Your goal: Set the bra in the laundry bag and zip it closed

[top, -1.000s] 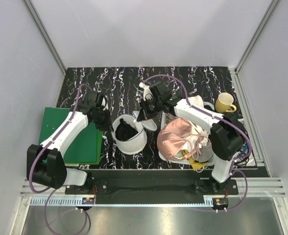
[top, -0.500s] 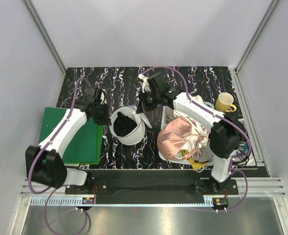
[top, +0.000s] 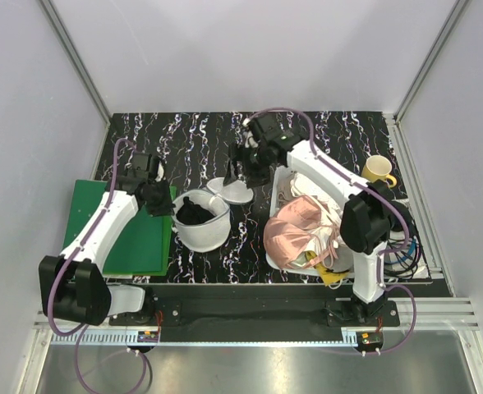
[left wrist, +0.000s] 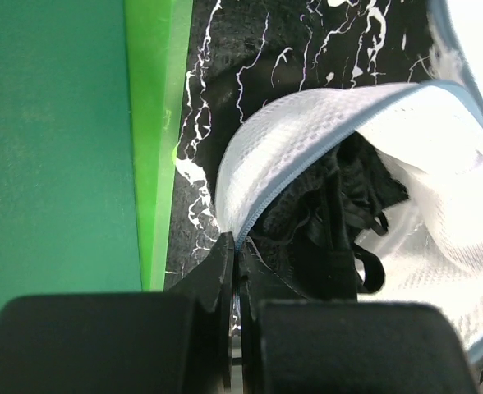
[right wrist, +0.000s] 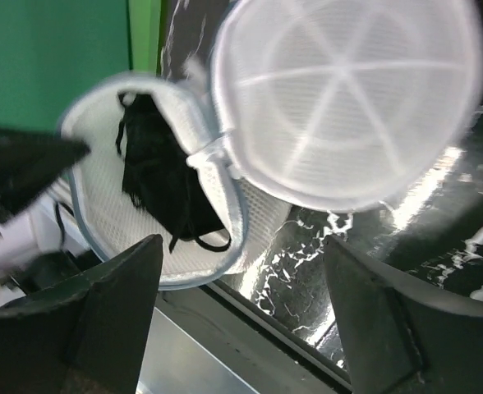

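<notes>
The laundry bag (top: pixel 204 228) lies open on the black marbled table, its round ribbed lid (top: pixel 232 190) flopped out to the far right. The black bra (top: pixel 194 213) sits inside it. My left gripper (top: pixel 163 203) is shut on the bag's left rim; in the left wrist view the jaws (left wrist: pixel 236 250) pinch the blue zip edge, with the bra (left wrist: pixel 340 222) just beyond. My right gripper (top: pixel 243 168) hangs open above the lid, holding nothing. In the right wrist view its fingers (right wrist: pixel 118 312) spread wide over the lid (right wrist: pixel 348 98) and the bra (right wrist: pixel 155 164).
A green board (top: pixel 114 234) lies at the left under my left arm. A shiny pink garment (top: pixel 295 234) is piled in a white basket (top: pixel 278 193) at the right, with white cloth (top: pixel 328 205) beside it. A yellow mug (top: pixel 377 171) stands far right.
The right gripper opened, let go of the bag's lid and drew back to the far side. The left gripper pulled the bag leftward, and the lid fell flat.
</notes>
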